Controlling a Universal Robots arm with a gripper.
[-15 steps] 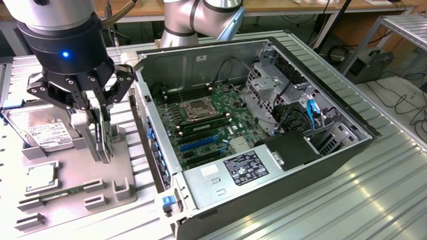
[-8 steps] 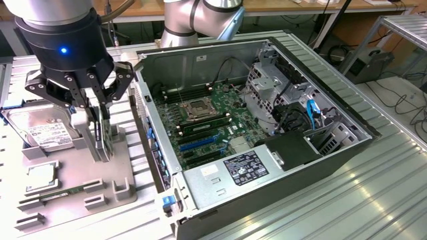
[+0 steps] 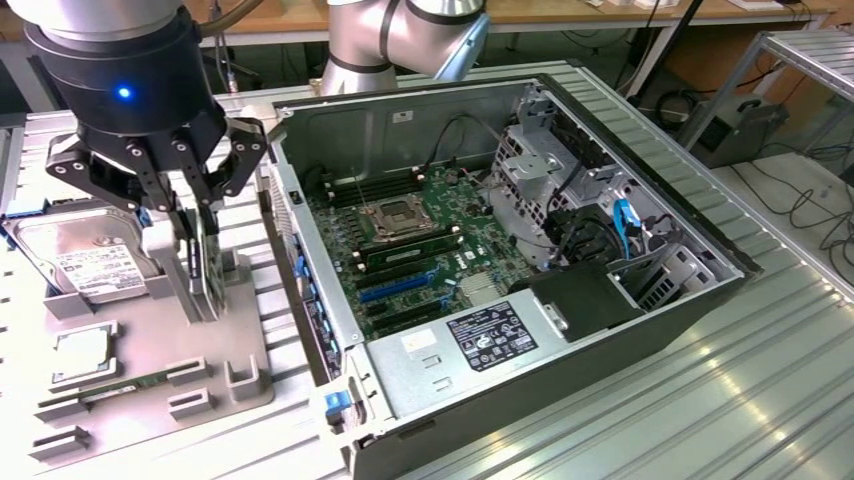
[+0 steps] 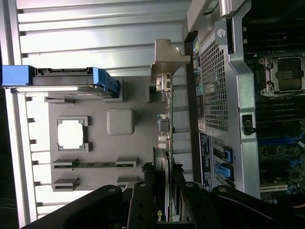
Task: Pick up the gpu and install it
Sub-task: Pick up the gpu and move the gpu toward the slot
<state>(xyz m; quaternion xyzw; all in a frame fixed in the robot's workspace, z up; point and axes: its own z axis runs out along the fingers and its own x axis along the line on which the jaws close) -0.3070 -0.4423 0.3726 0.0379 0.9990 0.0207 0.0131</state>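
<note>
Hand (image 3: pixel 198 235) (image 4: pixel 166 177) is closed narrow on the gpu (image 3: pixel 200 285) (image 4: pixel 165 125), one finger (image 3: pixel 179 228) each side of the card's upper edge, pinching it near the middle. Gpu stands upright on its long edge in a slot of the grey tray (image 3: pixel 230 345) (image 4: pixel 139 149). Its lower edge is down at the slot blocks; can't tell if it has cleared them. In the wrist view the card is edge-on, w/ its silvery bracket (image 4: pixel 167 59) at the far end from the hand.

Directions below are in the exterior view, from the hand:
- 9 o'clock: hard drive (image 3: pixel 83 262) (image 4: pixel 57 78), white label, blue rails, propped tilted in its own holder, near the gpu but apart.
- 7–8 o'clock: cpu chip (image 3: pixel 83 352) (image 4: pixel 71 133), flat in a square recess.
- 7 o'clock, further out: memory stick (image 3: pixel 127 388) (image 4: pixel 86 165), lying flat between small blocks.
- 3 o'clock: open pc case (image 3: pixel 400 120) (image 4: pixel 224 86), on its side just beside the tray, side panel off.

Inside the case:
- Motherboard (image 3: pixel 427 265) faces up, w/ the bare cpu socket (image 3: pixel 398 218) (image 4: pixel 286 71) towards the case's far wall.
- Blue slots (image 3: pixel 394 287) lie at 5 o'clock of the socket.
- Power supply (image 3: pixel 467 335) w/ a black label sits at the case's near end.
- Drive cage (image 3: pixel 547 180) is along the exterior view's right.

Tray and case both sit on the ribbed metal table (image 3: pixel 694 390) (image 4: pixel 95 33). The arm (image 3: pixel 394 40) rises at 1 o'clock of the hand, behind the case.
</note>
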